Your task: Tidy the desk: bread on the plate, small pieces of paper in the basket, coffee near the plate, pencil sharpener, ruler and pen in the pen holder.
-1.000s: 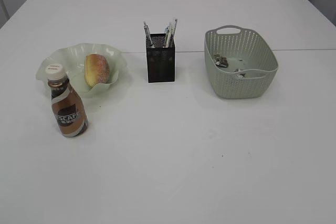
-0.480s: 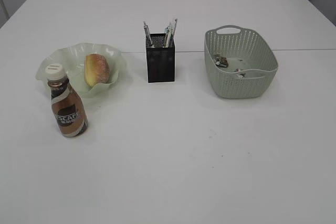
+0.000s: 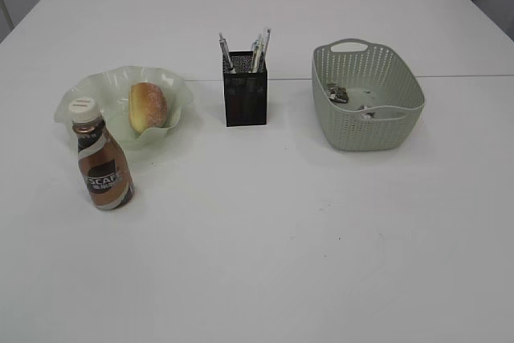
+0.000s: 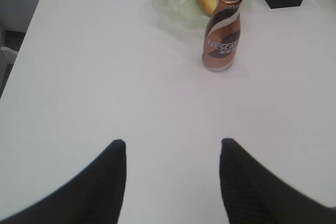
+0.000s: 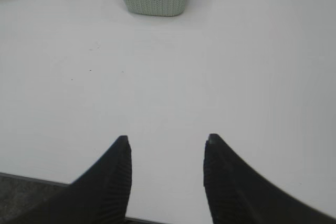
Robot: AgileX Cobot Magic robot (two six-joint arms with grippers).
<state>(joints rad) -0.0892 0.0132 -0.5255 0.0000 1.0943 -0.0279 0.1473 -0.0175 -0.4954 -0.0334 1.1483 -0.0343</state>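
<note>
Resting on plate [image 3: 80, 94]: bread [image 3: 148, 107]
Coffee [image 3: 103, 165]: upright, just beside plate
Pen holder [image 3: 245, 100]: pens inside
Basket [image 3: 368, 130]: paper scraps inside
Left fingers [image 4: 118, 174]: apart, empty, over worktop [image 3: 281, 230]
Right fingers [image 5: 122, 166]: apart, empty

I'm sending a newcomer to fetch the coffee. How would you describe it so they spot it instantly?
Start at the wavy pale green plate on the table's left side. Just in front of it stands the coffee bottle, upright. It is the only bottle: brown with a white cap.
</note>
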